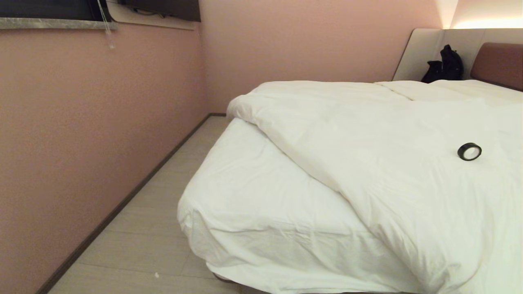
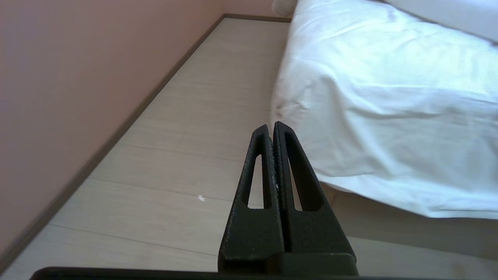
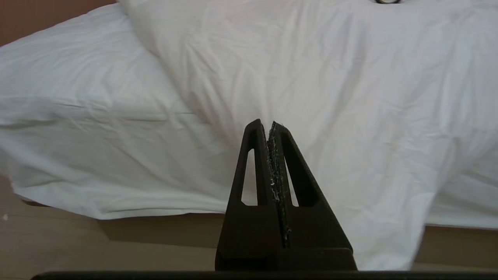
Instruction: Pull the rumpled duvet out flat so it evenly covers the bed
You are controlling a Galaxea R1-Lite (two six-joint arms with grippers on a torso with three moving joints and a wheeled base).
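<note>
The thin, smooth duvet (image 1: pixel 388 163) is plain white, no print, only soft grey shadows in its creases. On it lies a small roll of tape (image 1: pixel 469 151), black outside, pale inside. Beside the duvet the thin fitted cotton sheet (image 1: pixel 253 192) is the same plain white. Beyond the duvet, the padded headboard (image 1: pixel 498 65) is reddish-brown with a light grey side panel (image 1: pixel 425 53), and a black bag (image 1: pixel 445 65) leans against it. The walls (image 1: pixel 102 122) are dusty pink, the plank floor (image 1: pixel 163 212) pale beige.
</note>
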